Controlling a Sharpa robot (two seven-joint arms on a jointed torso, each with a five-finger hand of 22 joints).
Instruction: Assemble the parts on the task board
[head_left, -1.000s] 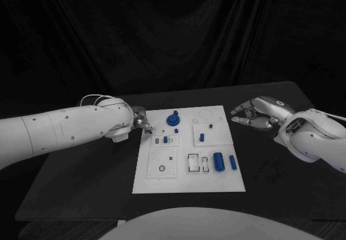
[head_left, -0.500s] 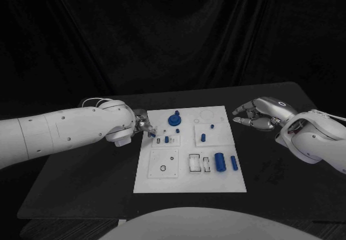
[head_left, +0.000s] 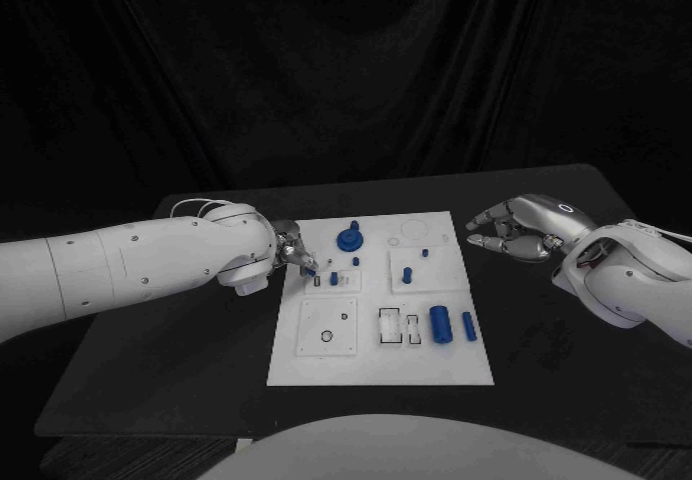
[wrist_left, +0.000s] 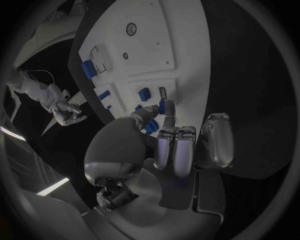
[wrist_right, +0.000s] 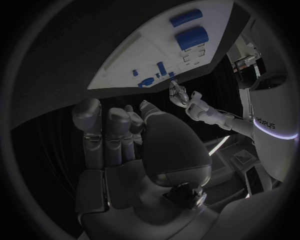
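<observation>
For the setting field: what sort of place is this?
Probably a robotics lab or test bench: a black table before dark drapes, a white task board with small blue parts, and two robot hands.

Desk (head_left: 173, 350), black, matte top, four-sided with its far edge narrower than its near edge in the head view; black curtain (head_left: 346, 90), hanging in vertical folds directly behind the desk's far edge and spanning the whole background.
</observation>
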